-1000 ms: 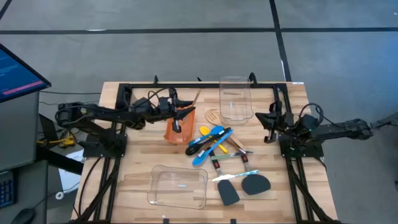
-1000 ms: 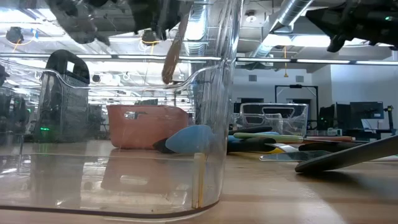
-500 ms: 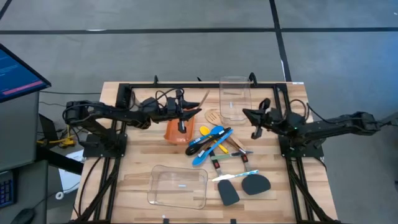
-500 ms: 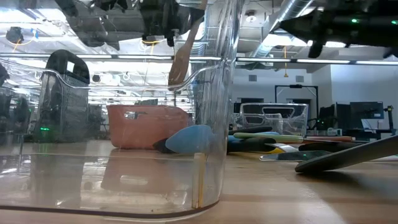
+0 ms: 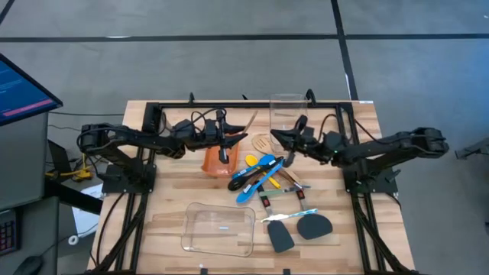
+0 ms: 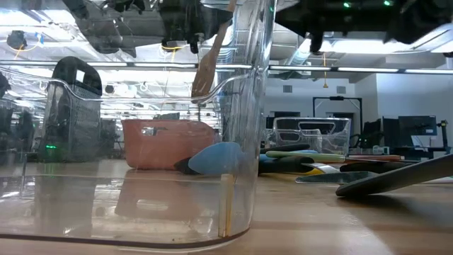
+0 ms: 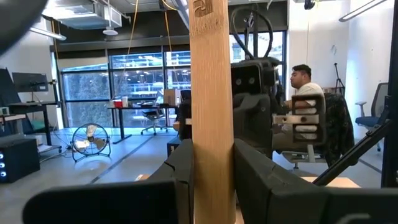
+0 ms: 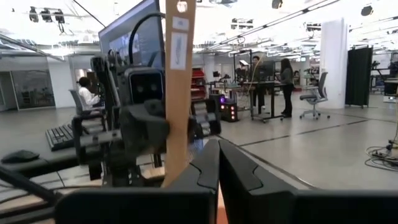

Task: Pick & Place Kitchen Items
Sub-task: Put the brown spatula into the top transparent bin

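Left gripper (image 5: 223, 138): clamped on a wooden spoon (image 5: 238, 131), above the orange bin (image 5: 211, 160).
Orange bin: contents hidden.
Clear containers (image 5: 219, 229): apparently empty (glare).
Right gripper (image 5: 276, 136): fingers together, over the utensil pile (image 5: 263, 174).

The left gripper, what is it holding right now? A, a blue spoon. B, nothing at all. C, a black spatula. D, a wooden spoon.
D: the left gripper has its fingers clamped on the handle of a wooden spoon, and the low view shows that spoon hanging above the orange bin.
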You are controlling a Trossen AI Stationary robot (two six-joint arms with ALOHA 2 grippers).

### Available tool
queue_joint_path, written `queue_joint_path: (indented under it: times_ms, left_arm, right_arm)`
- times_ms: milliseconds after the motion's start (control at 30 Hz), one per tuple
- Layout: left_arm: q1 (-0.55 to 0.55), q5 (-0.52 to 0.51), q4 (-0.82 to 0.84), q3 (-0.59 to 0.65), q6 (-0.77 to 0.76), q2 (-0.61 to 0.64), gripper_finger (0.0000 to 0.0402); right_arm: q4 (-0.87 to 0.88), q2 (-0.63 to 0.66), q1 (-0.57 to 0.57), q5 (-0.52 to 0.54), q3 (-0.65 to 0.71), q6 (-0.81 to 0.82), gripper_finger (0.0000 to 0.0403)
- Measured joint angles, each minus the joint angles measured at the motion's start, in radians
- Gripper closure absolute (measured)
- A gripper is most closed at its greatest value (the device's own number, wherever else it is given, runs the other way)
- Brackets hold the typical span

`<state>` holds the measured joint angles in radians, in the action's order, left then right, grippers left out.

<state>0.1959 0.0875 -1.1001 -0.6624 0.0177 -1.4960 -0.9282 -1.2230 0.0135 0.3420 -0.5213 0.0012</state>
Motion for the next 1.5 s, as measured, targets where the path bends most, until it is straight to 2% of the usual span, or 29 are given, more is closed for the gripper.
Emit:
queue_joint_path:
  times_ms: [633,900,1033,1333,1500]
  left_arm:
    - [0.000,0.000,0.007,0.003,0.000,0.001,0.0345]
    - [0.000,0.000,0.020,0.004,0.000,0.001,0.0345]
    - [0.000,0.000,0.022,0.004,0.000,0.001,0.0345]
    - [0.000,0.000,0.024,0.004,0.000,0.001,0.0345]
    - [0.000,0.000,0.027,0.004,0.000,0.001,0.0345]
  right_arm:
    - [0.003,-0.220,0.002,0.000,-0.211,0.000,0.0403]
    - [0.031,-0.235,0.002,0.000,-0.239,-0.001,0.0399]
    - [0.050,-0.236,0.002,0.000,-0.248,-0.001,0.0368]
    - [0.072,-0.236,-0.006,0.000,-0.252,0.000,0.0246]
    - [0.068,-0.236,-0.008,-0.003,-0.252,0.000,0.0192]
